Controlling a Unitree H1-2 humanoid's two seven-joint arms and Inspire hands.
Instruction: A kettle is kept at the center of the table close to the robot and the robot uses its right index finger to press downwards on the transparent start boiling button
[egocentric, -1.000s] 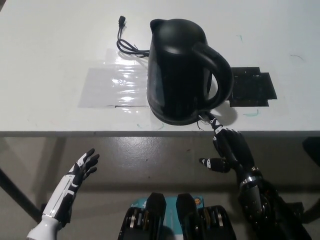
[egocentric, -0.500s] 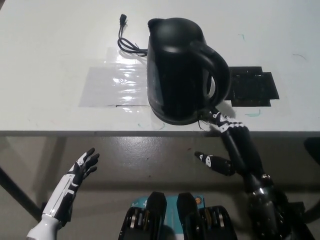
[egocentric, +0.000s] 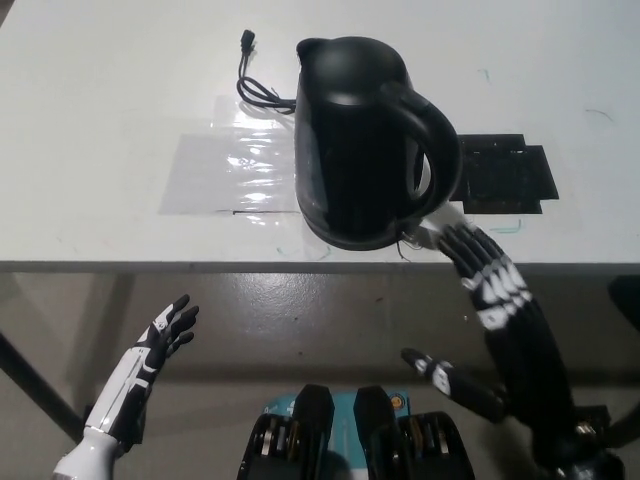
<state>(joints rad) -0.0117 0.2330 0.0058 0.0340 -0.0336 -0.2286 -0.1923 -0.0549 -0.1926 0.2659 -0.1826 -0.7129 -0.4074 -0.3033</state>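
A black electric kettle stands near the table's front edge, its handle pointing right. My black right hand reaches up from below the edge, fingers spread and holding nothing. Its fingertips are clear of the foot of the handle, where the button sits; the button itself is too small to make out. My white left hand rests open below the table edge at the lower left.
The kettle's black cord curls on the white table behind it. A shiny clear sheet lies left of the kettle, and a black patch lies to its right.
My right hand has risen and drawn back, taking its fingertips away from the base of the kettle's handle. The thumb has dropped lower. The left hand has stayed still.
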